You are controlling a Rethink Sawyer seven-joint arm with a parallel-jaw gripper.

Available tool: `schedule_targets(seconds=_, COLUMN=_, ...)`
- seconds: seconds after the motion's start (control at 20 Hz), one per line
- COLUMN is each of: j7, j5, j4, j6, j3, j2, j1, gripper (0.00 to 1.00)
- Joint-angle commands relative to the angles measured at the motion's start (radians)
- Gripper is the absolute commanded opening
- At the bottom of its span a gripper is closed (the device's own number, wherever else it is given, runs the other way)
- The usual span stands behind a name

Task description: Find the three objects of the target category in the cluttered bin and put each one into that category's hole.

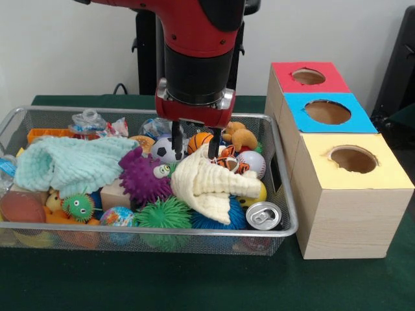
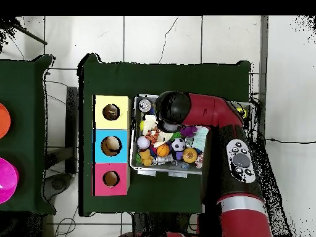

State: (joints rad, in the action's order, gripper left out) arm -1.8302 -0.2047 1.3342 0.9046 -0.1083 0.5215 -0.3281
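The wire mesh bin (image 1: 149,228) stands on the green table, full of toys. My gripper (image 1: 195,144) hangs open and empty above the bin's middle back, with its fingertips (image 1: 214,149) just over a small basketball (image 1: 200,140) and the cream cloth (image 1: 207,184). Small multicoloured pieces (image 1: 97,124) at the bin's back left may be patchwork bundles, but I cannot tell for sure. The yellow-topped box's hole (image 1: 353,159) is right of the bin and is empty. In the overhead view the arm covers the gripper, and the yellow box's hole (image 2: 111,112) shows left of the bin (image 2: 170,174).
A mint cloth (image 1: 71,162), a purple spiky ball (image 1: 142,178), a green spiky ball (image 1: 162,214), a soccer ball (image 1: 167,150) and a can (image 1: 264,215) fill the bin. The blue-topped box (image 1: 327,111) and the red-topped box (image 1: 308,76) stand behind the yellow one.
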Motion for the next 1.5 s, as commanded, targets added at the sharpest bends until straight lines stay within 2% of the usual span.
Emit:
schedule_targets(seconds=0.05, j7=0.230, j5=-0.047, j4=-0.005, j6=0.142, j3=-0.116, j2=0.007, j1=-0.033, gripper=1.00)
schedule_targets(seconds=0.7, j7=0.224, j5=-0.079, j4=-0.039, j6=0.098, j3=-0.145, j2=-0.051, j1=-0.058, gripper=1.00)
schedule_targets(seconds=1.15, j7=0.221, j5=-0.087, j4=0.041, j6=0.010, j3=-0.148, j2=-0.048, j1=-0.113, gripper=1.00)
schedule_targets(seconds=1.5, j7=0.241, j5=-0.100, j4=0.035, j6=-0.008, j3=-0.167, j2=-0.068, j1=-0.144, gripper=1.00)
